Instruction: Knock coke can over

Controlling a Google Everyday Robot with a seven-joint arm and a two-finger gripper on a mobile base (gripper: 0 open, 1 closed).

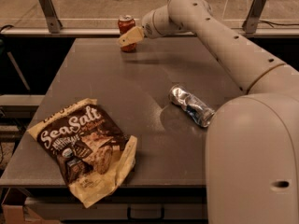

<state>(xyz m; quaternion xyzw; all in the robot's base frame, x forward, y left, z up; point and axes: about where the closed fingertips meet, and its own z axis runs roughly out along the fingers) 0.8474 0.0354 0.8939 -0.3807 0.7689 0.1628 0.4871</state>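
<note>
The coke can [125, 27] is a small red can with a silver top, standing upright near the far edge of the dark table [135, 97]. My gripper [129, 37] reaches in from the right at the end of the long white arm. Its cream-coloured fingers lie across the front of the can's lower half, touching or nearly touching it. The can's lower middle is hidden behind the fingers.
A crushed silver and blue can [192, 105] lies on the table's right side. A brown Sea Salt chip bag [84, 146] lies at the near left corner. My white arm body fills the lower right. A rail with metal posts runs behind the table's far edge.
</note>
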